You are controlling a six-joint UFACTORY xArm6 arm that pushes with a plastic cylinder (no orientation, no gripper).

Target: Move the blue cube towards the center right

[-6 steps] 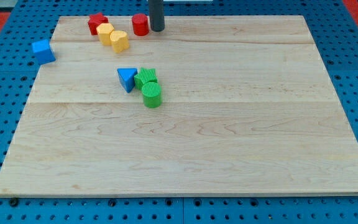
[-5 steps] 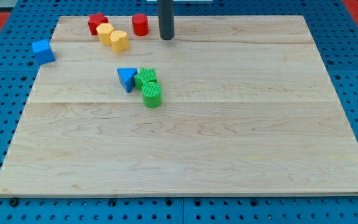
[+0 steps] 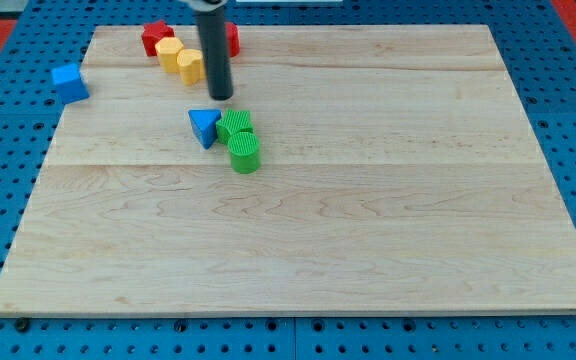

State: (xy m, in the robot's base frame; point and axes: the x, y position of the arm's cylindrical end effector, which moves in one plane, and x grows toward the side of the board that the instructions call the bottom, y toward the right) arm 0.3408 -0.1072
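The blue cube (image 3: 69, 81) sits at the board's left edge, near the view's top left, partly off the wood. My tip (image 3: 221, 97) stands well to the cube's right, just above the blue triangle (image 3: 204, 126) and right of the yellow blocks. It touches no block that I can make out. The rod hides part of the red cylinder (image 3: 232, 38).
A red block (image 3: 155, 37) and two yellow blocks (image 3: 170, 51) (image 3: 190, 65) sit at the top left. A green block (image 3: 235, 125) and a green cylinder (image 3: 245, 153) stand right of the blue triangle. The wooden board (image 3: 368, 200) lies on a blue pegboard.
My tip has moved from near the red cylinder down and to the left, to just above the blue triangle. No block has moved.
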